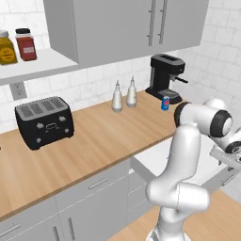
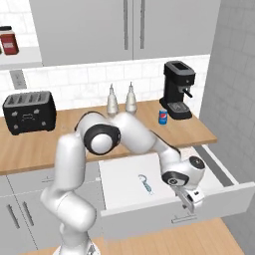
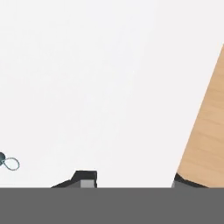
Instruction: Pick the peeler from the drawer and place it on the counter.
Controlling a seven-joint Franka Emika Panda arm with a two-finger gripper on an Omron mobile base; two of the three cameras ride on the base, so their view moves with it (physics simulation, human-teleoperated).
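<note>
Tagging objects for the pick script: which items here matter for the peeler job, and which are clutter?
Job:
- small light-blue peeler lying in the drawer
- open white-lined drawer
- light-brown wooden counter
- claw, open, empty

Clutter:
- black toaster
- two pale shaker bottles
- black coffee machine
- small blue can
- shelf jars

peeler [image 3: 8,162]: cut by hand view's left edge; only one end seen there
hand [image 2: 191,199]: finger gap wide
drawer [image 1: 150,162]: interior largely hidden behind arm, left base view
jar [image 1: 6,47]: cropped at left edge
</note>
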